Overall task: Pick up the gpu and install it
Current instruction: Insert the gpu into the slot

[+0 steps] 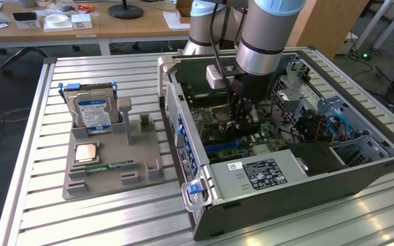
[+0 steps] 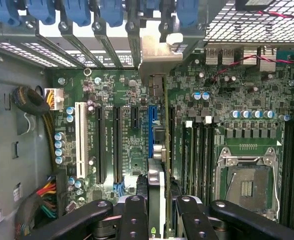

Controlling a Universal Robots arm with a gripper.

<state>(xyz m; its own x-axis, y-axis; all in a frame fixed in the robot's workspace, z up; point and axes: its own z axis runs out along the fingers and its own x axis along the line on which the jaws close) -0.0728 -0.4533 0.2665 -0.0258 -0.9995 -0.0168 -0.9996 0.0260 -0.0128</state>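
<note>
The gpu [image 2: 158, 187] stands edge-on over the green motherboard [image 2: 129, 150], in line with the blue slot [image 2: 152, 116]. Its silvery bracket [image 2: 159, 54] sits against the case's rear slot openings. My gripper [image 2: 159, 217] is shut on the card, with a black finger [image 2: 134, 215] on each side of it. I cannot tell whether the card is seated in the slot. From the exterior view, the gripper [image 1: 241, 122] reaches straight down into the open computer case [image 1: 286, 184], just above the board.
Long black slots [image 2: 99, 145] and a white slot [image 2: 80, 140] lie beside the card, with the CPU socket [image 2: 247, 186] on its other side. At the exterior view's left, a grey fixture [image 1: 111, 177] holds a hard drive [image 1: 93, 113], a chip [image 1: 87, 152] and a RAM stick [image 1: 104, 166]. Cables [image 1: 320, 125] crowd the case.
</note>
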